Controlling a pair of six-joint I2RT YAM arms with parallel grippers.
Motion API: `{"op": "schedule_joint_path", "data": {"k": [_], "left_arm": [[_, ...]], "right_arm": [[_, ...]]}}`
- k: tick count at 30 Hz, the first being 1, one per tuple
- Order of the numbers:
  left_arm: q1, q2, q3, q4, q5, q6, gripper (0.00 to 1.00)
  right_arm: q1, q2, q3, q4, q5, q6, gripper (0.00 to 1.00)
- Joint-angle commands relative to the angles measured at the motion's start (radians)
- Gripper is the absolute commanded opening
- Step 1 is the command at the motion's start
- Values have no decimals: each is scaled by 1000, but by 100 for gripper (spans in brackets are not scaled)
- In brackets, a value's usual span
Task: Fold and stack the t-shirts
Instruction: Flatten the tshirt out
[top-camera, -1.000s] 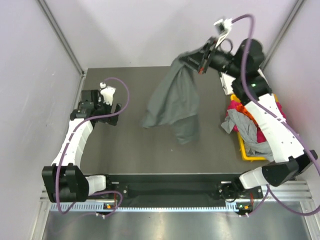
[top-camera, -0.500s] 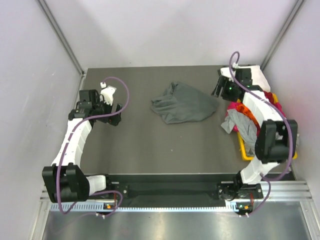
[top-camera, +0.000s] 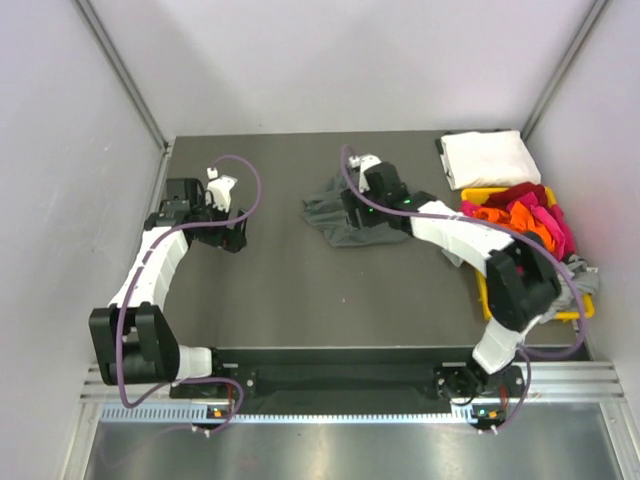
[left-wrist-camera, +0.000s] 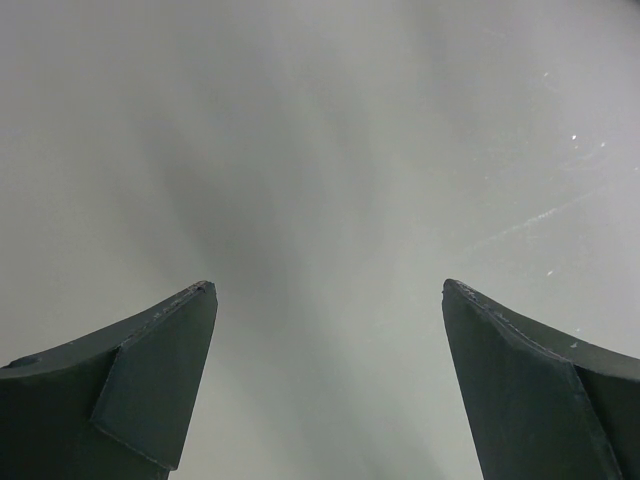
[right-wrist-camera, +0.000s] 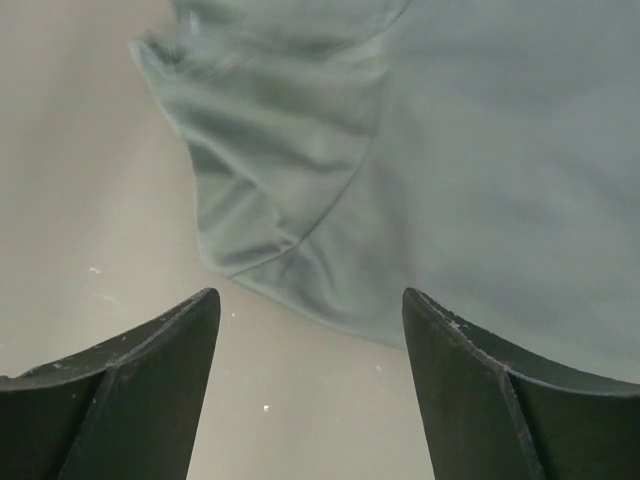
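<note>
A dark grey t-shirt (top-camera: 328, 222) lies crumpled in a heap on the table (top-camera: 300, 290), a little behind its middle. My right gripper (top-camera: 347, 208) hovers over the heap's left part, open and holding nothing. In the right wrist view the grey t-shirt (right-wrist-camera: 420, 150) fills the top, and its hem lies just ahead of the gripper (right-wrist-camera: 310, 305). A folded white t-shirt (top-camera: 484, 157) rests at the back right corner. Orange, pink and red t-shirts (top-camera: 520, 215) are piled in the yellow bin (top-camera: 486, 300). My left gripper (top-camera: 230, 228) is open over bare table (left-wrist-camera: 320, 150), well left of the heap.
The yellow bin stands along the table's right edge, with a light grey cloth (top-camera: 583, 281) hanging over its front side. My right arm (top-camera: 450, 228) stretches from the bin side across to the heap. Walls close in the back and both sides.
My right gripper opened and let the dark grey t-shirt drop into a heap. The arm then swung from the back right corner to over the heap, uncovering the white t-shirt.
</note>
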Motion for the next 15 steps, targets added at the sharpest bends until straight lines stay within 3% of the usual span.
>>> {"op": "schedule_joint_path", "data": {"k": [1, 7, 10, 11, 13, 14, 15], "left_arm": [[4, -3, 3, 37, -9, -7, 99], [5, -8, -6, 48, -4, -7, 99], [5, -11, -5, 41, -6, -6, 99], [4, -12, -6, 41, -6, -3, 99], [5, -21, -8, 41, -3, -3, 99], [7, -23, -8, 43, -1, -3, 99], [5, -25, -6, 41, -4, -1, 99]], "right_arm": [[75, 123, 53, 23, 10, -61, 74], [161, 307, 200, -71, 71, -111, 74], [164, 350, 236, -100, 138, -96, 62], [163, 356, 242, -109, 146, -96, 56], [166, 359, 247, -118, 128, -90, 27], [166, 356, 241, -118, 117, -87, 6], [176, 349, 237, -121, 111, -78, 0]]}}
